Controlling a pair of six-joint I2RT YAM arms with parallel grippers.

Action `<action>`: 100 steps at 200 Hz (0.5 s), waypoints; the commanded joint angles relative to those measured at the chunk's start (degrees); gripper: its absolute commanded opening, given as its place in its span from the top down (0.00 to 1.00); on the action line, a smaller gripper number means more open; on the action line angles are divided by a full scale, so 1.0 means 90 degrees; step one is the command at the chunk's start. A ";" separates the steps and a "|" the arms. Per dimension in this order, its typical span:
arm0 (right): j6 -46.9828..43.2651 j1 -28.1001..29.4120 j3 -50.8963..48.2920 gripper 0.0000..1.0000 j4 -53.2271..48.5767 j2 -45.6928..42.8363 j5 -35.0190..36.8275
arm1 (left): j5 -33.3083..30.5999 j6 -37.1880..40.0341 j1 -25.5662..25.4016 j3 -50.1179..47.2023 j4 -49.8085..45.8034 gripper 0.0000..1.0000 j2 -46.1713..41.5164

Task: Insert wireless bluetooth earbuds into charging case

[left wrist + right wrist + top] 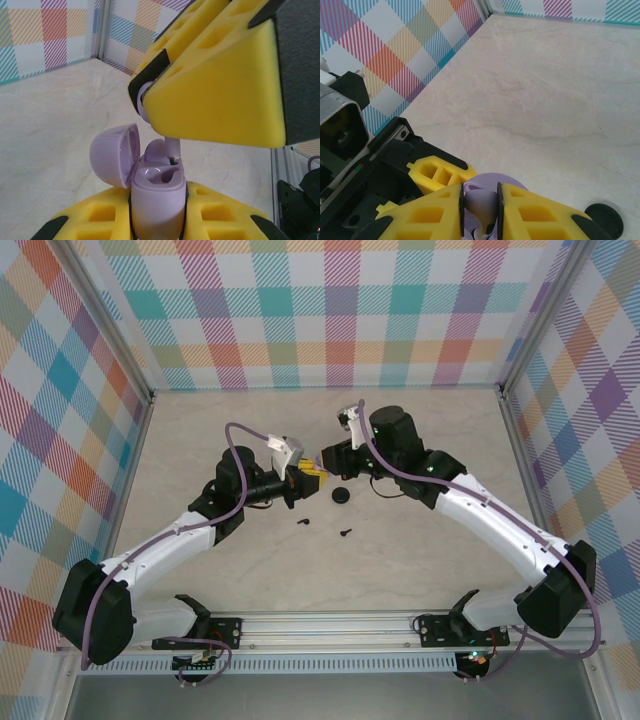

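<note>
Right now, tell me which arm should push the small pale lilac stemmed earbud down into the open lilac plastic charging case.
Right. The right gripper pinches the pale lilac stemmed earbud just above the open lilac charging case, stem pointing in; the left gripper is shut on that case.

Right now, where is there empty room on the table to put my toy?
The far strip of table between the arms and the checked back wall is bare. So is the near stretch before the rail. The middle is crowded: left pincer and right pincer meet at the lilac case, with a black case and two black earbuds beside them.
</note>
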 commanded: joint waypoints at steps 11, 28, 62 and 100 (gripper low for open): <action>-0.0157 0.0077 0.0186 0.77 0.0048 0.0138 0.0062 | 0.0123 -0.0107 -0.0116 0.0226 0.0267 1.00 -0.0090; -0.0182 0.0087 0.0206 0.77 0.0028 0.0176 0.0057 | 0.0101 -0.0131 -0.0116 0.0236 0.0275 1.00 -0.0073; -0.0206 0.0107 0.0235 0.77 -0.0011 0.0226 0.0073 | 0.0025 -0.0237 -0.0111 0.0290 0.0289 1.00 0.0001; -0.0206 0.0131 0.0216 0.77 -0.0019 0.0218 0.0139 | -0.0001 -0.0390 -0.0116 0.0334 0.0329 1.00 0.0097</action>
